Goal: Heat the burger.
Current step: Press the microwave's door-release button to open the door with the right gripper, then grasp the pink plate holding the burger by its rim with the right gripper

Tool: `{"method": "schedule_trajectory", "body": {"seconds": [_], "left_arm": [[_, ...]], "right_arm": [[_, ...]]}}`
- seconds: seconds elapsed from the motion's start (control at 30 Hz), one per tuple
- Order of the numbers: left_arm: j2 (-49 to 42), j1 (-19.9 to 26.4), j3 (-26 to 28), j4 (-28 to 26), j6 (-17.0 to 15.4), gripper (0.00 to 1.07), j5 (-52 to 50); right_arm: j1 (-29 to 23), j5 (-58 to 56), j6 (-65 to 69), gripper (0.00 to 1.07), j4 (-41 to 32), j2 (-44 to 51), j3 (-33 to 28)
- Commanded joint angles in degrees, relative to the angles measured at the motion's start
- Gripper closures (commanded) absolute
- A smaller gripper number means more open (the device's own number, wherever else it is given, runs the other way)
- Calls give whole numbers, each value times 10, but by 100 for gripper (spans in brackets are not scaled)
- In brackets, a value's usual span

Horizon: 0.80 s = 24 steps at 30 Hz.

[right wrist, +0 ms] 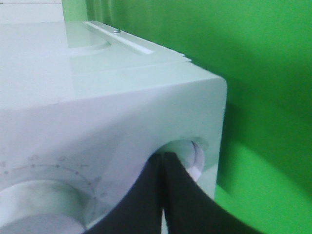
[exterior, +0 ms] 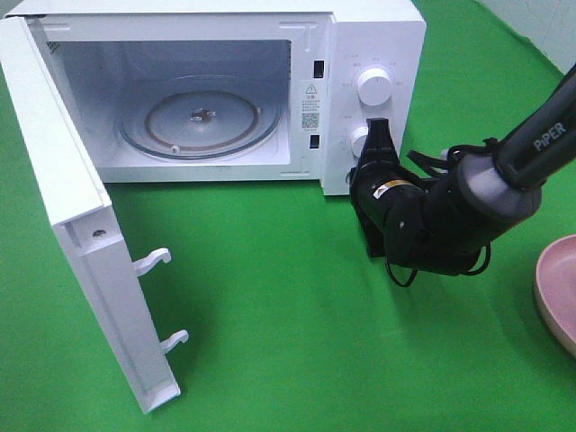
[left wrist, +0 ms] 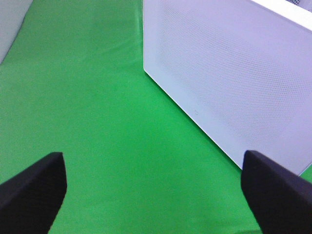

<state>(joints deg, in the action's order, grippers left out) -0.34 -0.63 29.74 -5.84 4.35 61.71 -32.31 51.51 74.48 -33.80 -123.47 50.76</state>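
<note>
right gripper (exterior: 377, 133) pressed together, tips on lower knob (exterior: 361, 142) | left gripper (left wrist: 153, 192) spread | I'd leave it (door (exterior: 85, 261) open, turntable (exterior: 153, 126) bare, burger unseen) and load first

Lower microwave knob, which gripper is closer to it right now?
Right. The right gripper has its shut fingers at the lower knob. The left gripper is out of the high view; its wrist view shows it open over the green cloth, beside the door's outer face.
</note>
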Motion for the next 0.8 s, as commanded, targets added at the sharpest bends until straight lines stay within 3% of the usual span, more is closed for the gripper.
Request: {"method": "schedule_trajectory", "body": {"seconds": [0.03,0.6,0.73,0.8], "left_arm": [[-9,-1,-2,-2,-3,17,-5],[-9,-1,-2,-2,-3,17,-5],[-9,-1,-2,-2,-3,17,-5],[-9,-1,-2,-2,-3,17,-5]], "right_arm": [[7,14,6,107,32,41,-13],[7,-168,-43,107,130,145,-111],[7,-212,-93,107,157,180,-127],[7,-281,-187,107,183,209,-127]]}}
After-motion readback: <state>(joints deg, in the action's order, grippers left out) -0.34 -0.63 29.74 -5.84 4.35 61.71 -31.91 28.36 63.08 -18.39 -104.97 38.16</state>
